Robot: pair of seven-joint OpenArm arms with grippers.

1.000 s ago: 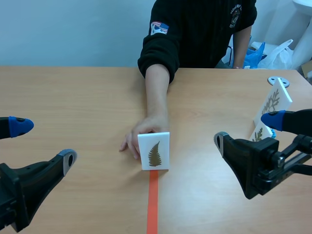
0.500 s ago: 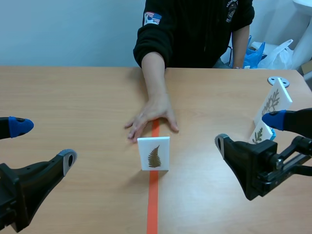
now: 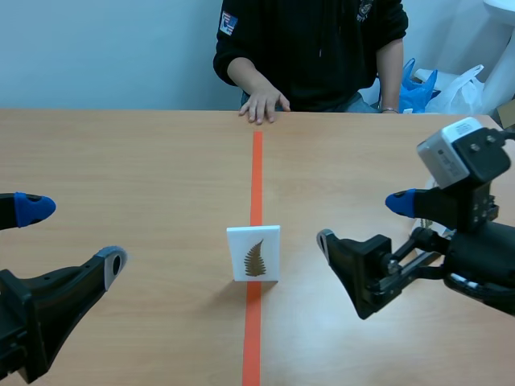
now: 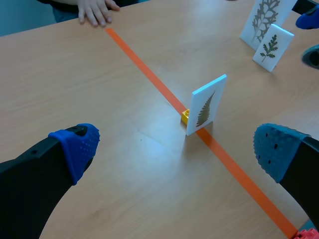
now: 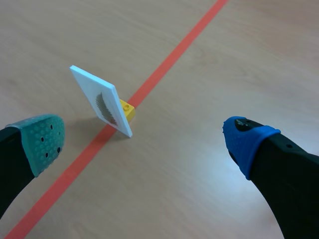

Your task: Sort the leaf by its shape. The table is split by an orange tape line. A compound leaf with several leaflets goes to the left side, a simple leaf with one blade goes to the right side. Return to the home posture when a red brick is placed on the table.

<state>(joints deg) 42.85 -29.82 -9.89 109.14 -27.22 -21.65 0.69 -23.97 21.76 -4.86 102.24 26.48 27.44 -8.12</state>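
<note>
The fern card point(image 3: 254, 252) stands unsorted on the tape line point(image 3: 257, 169); I judge it belongs left. The left hand point(image 3: 72, 235) at its 9 o'clock and the right hand point(image 3: 362, 219) at 3 are both wide and empty.

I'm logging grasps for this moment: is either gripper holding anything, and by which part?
Nothing is held. The left gripper and the right gripper are both open, and the leaf card stands untouched on the orange tape line.
</note>
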